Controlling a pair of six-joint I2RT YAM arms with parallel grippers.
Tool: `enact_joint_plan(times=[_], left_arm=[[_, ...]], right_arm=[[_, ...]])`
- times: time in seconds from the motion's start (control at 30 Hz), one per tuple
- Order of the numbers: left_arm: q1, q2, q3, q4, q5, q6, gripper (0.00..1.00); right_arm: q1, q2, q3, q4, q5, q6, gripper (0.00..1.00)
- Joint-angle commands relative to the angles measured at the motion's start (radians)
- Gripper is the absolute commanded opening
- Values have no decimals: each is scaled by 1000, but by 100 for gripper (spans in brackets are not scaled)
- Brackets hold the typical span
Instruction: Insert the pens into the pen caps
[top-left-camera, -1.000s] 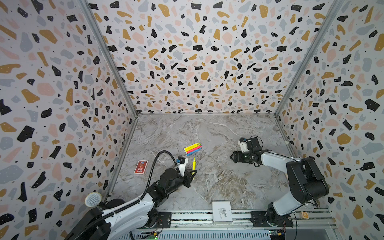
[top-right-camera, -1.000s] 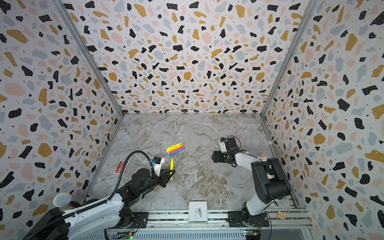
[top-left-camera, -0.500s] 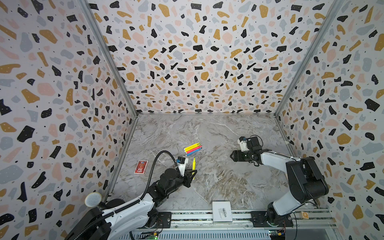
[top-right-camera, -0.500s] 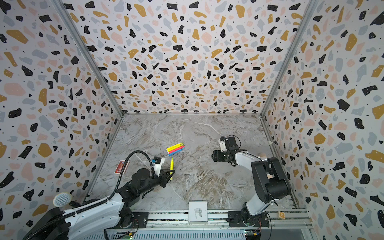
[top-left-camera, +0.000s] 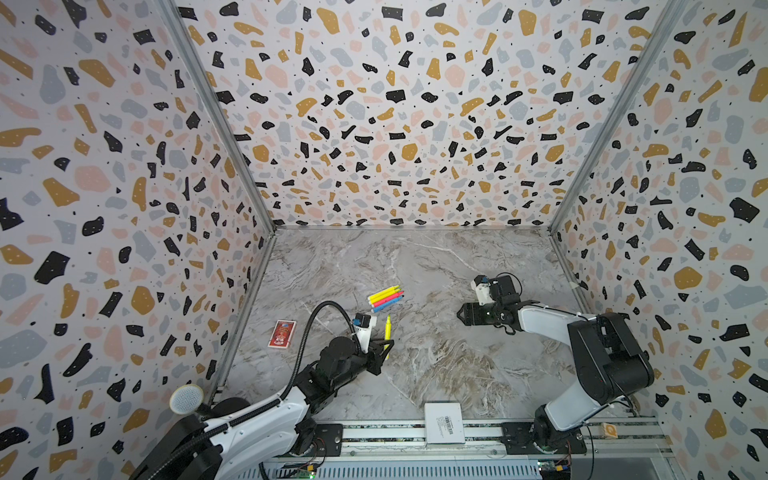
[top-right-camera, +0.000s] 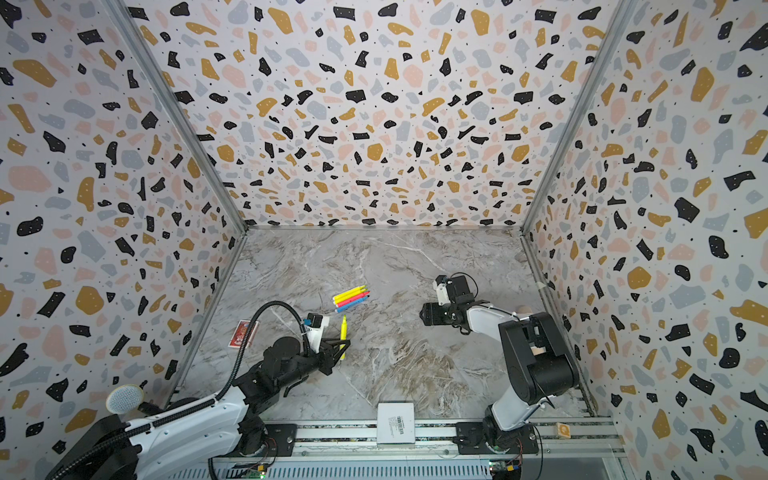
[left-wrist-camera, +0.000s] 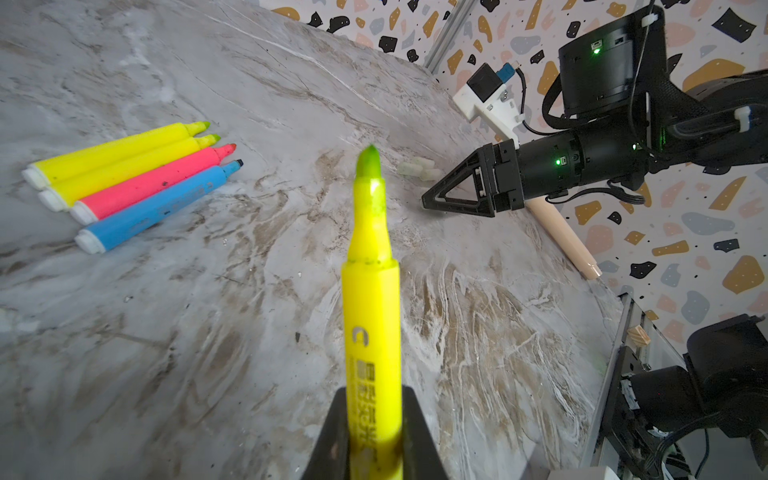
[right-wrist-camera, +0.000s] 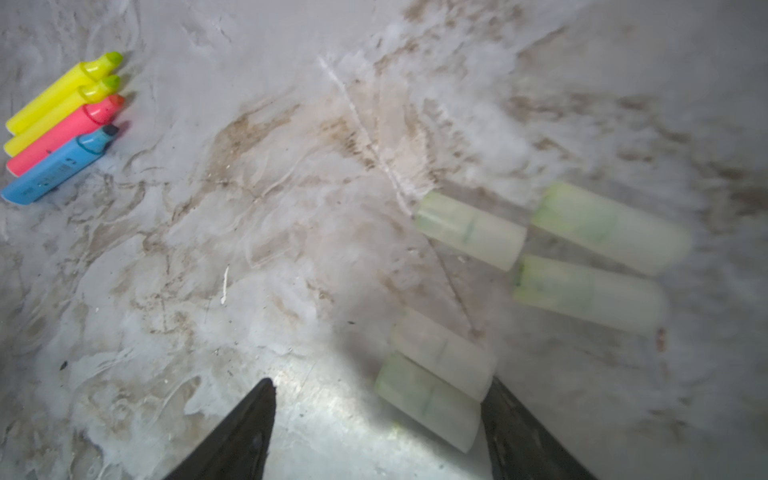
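left gripper (left-wrist-camera: 374, 392): clenched on the tail end of a yellow pen (left-wrist-camera: 371, 291). the pen is uncapped and its green-stained tip is bare. in both top views it juts from the jaws toward the back wall, held out over the table (top-left-camera: 415, 374), touching nothing but my fingers.

remaining pens (top-left-camera: 385, 299): four, lying on the table side by side and touching in a tight row, near the held pen's tip but apart from it. order noted in the left wrist view: yellow (left-wrist-camera: 116, 149), yellow (left-wrist-camera: 124, 170), pink (left-wrist-camera: 153, 183), blue (left-wrist-camera: 153, 208). all four are uncapped, with their tips pointing the same way.

right gripper (right-wrist-camera: 380, 384): released, fingers spread wide, grasping nothing. in both top views it sits low over the table right of the middle (top-left-camera: 462, 318), well apart from the left gripper and from the row of pens.

caps (right-wrist-camera: 469, 230): five, pale and translucent, some stained green, all lying on the table under the right wrist. two lie side by side between my spread fingers, close against one finger; i cannot tell whether they touch it. the other three lie beyond the fingertips in a loose cluster. no cap is on any pen. in the top views i cannot make the caps out.

other items: a red card (top-left-camera: 282, 333) flat on the table near the left wall; a white box (top-left-camera: 444, 423) at the front rail; a beige handle (left-wrist-camera: 561, 232) on the table behind the right gripper.
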Motion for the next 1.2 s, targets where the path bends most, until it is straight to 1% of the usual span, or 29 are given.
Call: enact_joint_plan(times=[0.0, 0.3, 0.4, 0.63, 0.77, 1.0, 1.17], left_arm=[[2, -8, 6, 6, -16, 8, 0], [3, -26, 0, -6, -20, 8, 0], [2, -38, -4, -9, -24, 7, 0], [3, -38, 0, -10, -25, 9, 0], [3, -33, 0, -5, -24, 10, 0], [2, -34, -1, -13, -23, 14, 0], [3, -34, -5, -13, -26, 13, 0]], right_arm=[[39, -38, -20, 5, -1, 31, 77], [146, -117, -77, 18, 22, 113, 76], [156, -149, -65, -7, 19, 103, 76], [152, -229, 5, -125, 119, 63, 76], [149, -217, 48, -164, 150, 38, 77], [148, -140, 107, -200, 154, 12, 76], [148, -110, 114, -203, 175, 31, 70]])
